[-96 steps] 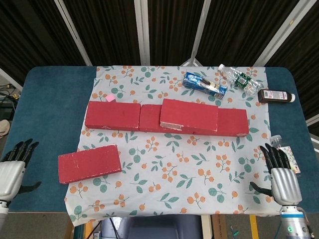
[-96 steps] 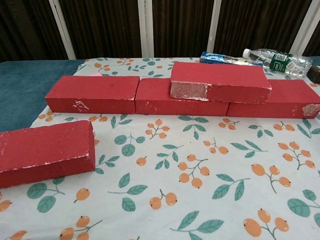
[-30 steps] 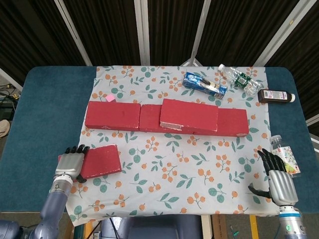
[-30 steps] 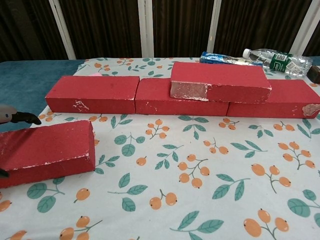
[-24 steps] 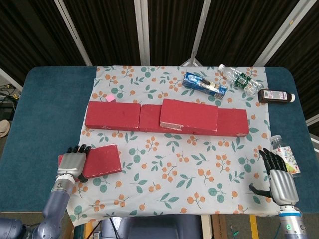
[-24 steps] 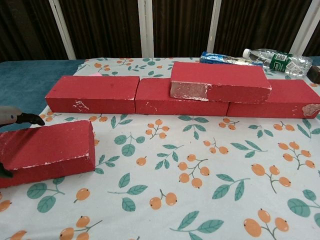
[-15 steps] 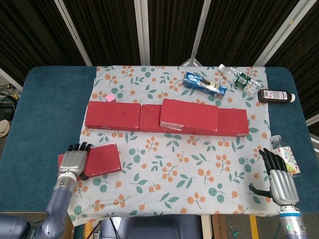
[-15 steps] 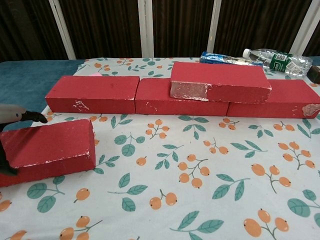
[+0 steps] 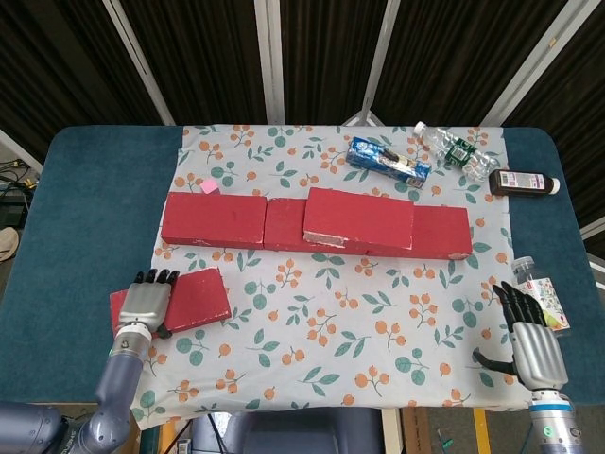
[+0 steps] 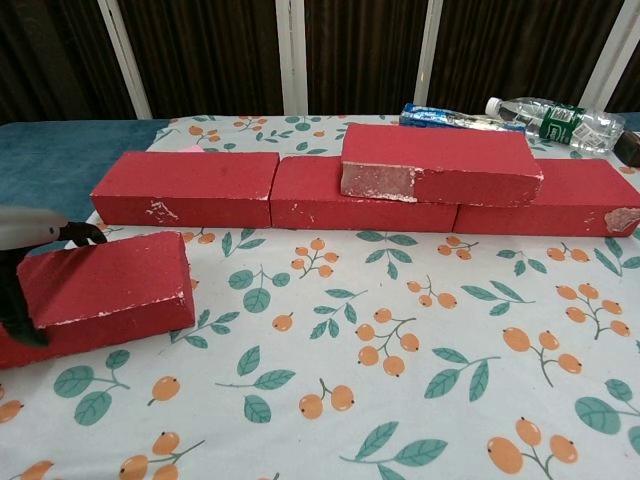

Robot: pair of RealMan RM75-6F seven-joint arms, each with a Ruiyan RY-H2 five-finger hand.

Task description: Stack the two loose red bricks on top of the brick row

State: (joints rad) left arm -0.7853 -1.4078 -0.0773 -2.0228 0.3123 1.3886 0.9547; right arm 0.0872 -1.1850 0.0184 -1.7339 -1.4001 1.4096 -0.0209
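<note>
On the desk (image 9: 85,199) with its floral cloth (image 9: 350,322), the brick row (image 9: 216,219) runs from 9 to 3 o'clock with one brick (image 9: 359,219) already stacked on its right half, so we judge the left half is where the last one belongs. The loose brick (image 9: 194,298) sits at 7 o'clock with our left hand (image 9: 144,305) clamped over its left end, and we should get a firm grasp, lift it level and clear the row's front edge before setting it flush beside its stacked neighbour. Our right hand (image 9: 534,345) waits at 4 o'clock with fingers apart holding nothing, and of the containers at 2 o'clock, the clear bottle (image 9: 456,149) looks empty while the dark bottle (image 9: 523,183) hides its contents.
</note>
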